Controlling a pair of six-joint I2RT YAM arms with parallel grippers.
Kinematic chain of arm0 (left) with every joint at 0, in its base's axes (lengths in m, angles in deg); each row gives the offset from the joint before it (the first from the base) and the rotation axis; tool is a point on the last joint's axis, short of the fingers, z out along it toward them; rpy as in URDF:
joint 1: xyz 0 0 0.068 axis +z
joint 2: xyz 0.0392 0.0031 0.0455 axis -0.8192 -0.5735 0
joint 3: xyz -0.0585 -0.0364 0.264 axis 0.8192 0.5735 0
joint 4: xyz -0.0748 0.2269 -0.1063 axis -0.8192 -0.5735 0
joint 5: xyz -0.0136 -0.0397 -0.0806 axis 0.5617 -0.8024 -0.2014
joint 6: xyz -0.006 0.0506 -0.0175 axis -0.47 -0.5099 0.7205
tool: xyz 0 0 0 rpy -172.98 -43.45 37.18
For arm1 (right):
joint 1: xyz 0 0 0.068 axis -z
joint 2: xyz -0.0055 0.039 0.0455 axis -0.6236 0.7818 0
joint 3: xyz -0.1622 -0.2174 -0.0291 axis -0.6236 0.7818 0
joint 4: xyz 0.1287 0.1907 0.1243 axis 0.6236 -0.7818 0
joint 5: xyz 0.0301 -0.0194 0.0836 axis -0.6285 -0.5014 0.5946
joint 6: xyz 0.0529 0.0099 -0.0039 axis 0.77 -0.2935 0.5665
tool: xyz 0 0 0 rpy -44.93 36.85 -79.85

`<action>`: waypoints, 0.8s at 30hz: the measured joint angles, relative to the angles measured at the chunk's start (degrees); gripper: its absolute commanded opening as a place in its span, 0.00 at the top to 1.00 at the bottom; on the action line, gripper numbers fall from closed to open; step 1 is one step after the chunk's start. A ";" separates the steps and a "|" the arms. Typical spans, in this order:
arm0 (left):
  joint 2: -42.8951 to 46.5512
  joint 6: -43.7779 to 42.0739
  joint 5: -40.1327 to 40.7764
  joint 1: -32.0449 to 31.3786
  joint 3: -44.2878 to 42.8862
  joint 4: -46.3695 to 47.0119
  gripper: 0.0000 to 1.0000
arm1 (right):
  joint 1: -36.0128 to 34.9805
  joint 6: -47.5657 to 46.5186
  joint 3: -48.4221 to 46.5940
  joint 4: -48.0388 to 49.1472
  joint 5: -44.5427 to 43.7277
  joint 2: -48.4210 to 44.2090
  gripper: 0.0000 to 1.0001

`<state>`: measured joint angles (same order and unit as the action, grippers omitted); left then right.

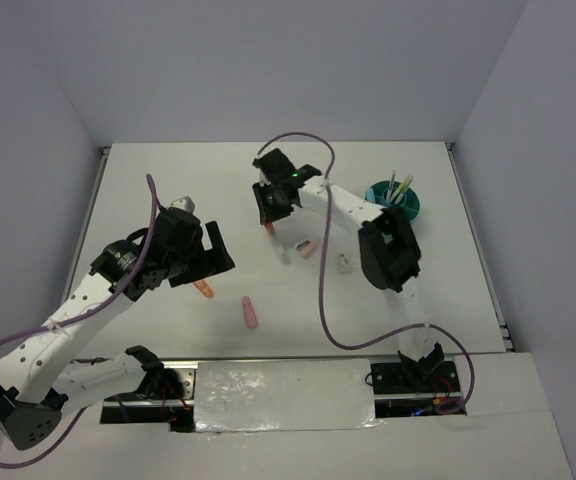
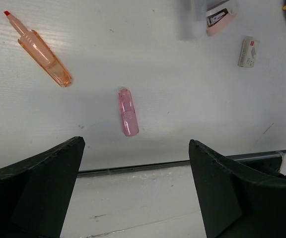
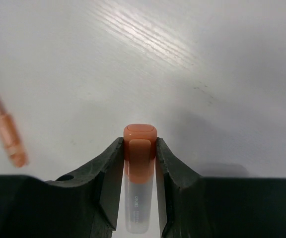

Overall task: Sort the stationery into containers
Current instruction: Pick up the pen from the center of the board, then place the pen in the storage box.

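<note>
My right gripper is shut on an orange-capped highlighter with a clear barrel, both fingers pressing against the cap, just over the table. In the top view this gripper is at the table's middle back, with the highlighter's orange end below it. My left gripper stands wide open and holds nothing, hovering above a pink highlighter and an uncapped orange highlighter. The round teal organiser stands at the right with several pens upright in it.
A pink eraser and a white eraser lie between the arms, toward the organiser. The uncapped orange highlighter also shows left of the right gripper. The table's front edge runs close below the left gripper.
</note>
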<state>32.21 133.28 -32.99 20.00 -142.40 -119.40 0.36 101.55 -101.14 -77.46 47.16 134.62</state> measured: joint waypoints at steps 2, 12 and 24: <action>-0.63 -0.24 -0.59 0.00 0.02 0.61 0.01 | 2.14 -1.36 6.36 5.51 4.68 -7.89 1.00; -1.27 -1.60 -3.80 0.33 0.81 4.44 0.01 | 22.05 -18.99 24.52 23.15 17.46 -41.97 1.00; -1.75 -6.54 -6.86 0.37 0.42 5.75 0.01 | 29.66 -35.06 30.12 20.39 18.49 -36.65 1.00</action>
<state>30.46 126.75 -39.86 20.37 -141.99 -113.65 30.02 66.49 -71.02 -57.07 65.65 97.97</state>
